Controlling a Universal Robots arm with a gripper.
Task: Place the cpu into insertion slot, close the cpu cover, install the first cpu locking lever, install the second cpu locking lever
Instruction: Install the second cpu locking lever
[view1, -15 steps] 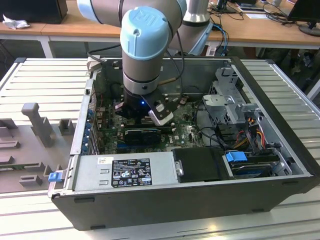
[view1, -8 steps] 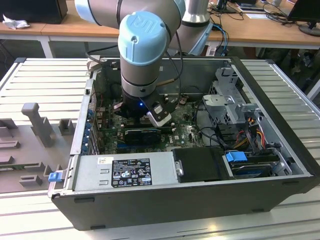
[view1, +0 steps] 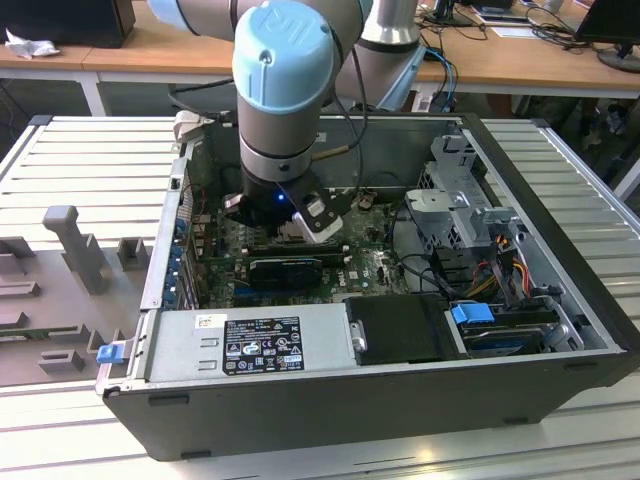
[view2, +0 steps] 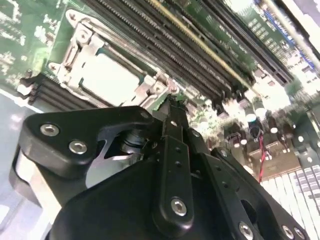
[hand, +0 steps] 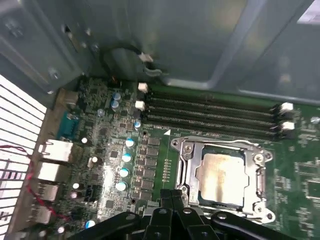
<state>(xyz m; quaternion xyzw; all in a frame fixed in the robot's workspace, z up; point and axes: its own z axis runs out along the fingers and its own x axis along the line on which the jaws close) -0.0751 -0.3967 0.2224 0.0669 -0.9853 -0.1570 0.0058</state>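
Square silver chip lying flat, shiny face up, seated in its socket on the green board; in the second wrist view the same chip again flat and square, with no long axis to speak of. Thin metal cover frame closed down around the chip, its window leaving the metal top bare, the silver frame ringing it on all sides. Just beside one edge of the frame, four long black memory slots running parallel to that edge, white clips at their ends. On the opposite side, close to the frame's corner, the black pincer, fingers pressed together into a single narrow tip, clamped on nothing visible; in the second wrist view the tip almost at the frame's corner, whether touching it not clear. Rows of small blue-topped capacitors on the board near the socket's other side. Grey wall of the computer case enclosing the board, arm reaching down into the open case from above, little free room around it.
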